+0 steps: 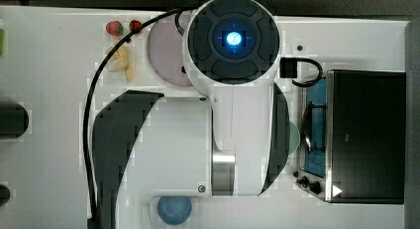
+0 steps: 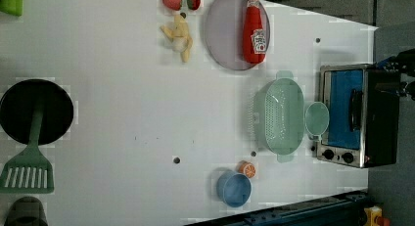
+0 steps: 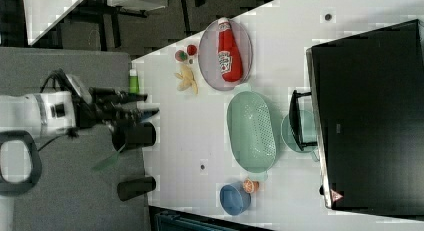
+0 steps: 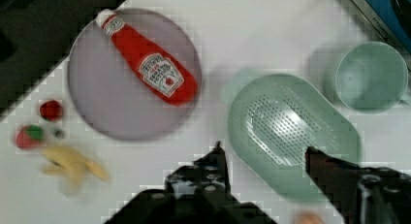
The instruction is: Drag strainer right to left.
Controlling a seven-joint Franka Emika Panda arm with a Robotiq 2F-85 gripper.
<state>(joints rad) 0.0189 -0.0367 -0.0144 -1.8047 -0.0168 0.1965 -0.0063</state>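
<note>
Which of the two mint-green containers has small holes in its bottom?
The strainer, the larger oval one. The cup beside it, next to the toaster oven, is smaller, round and has no holes.

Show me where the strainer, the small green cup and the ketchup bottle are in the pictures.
strainer [image 2: 280, 116], left view, on its perforated bottom.
green cup [image 4: 371, 76], wrist view, on its inner floor.
ketchup bottle [image 3: 228, 58], right view, on its label, lying on the purple plate [image 3: 207, 61].
</note>
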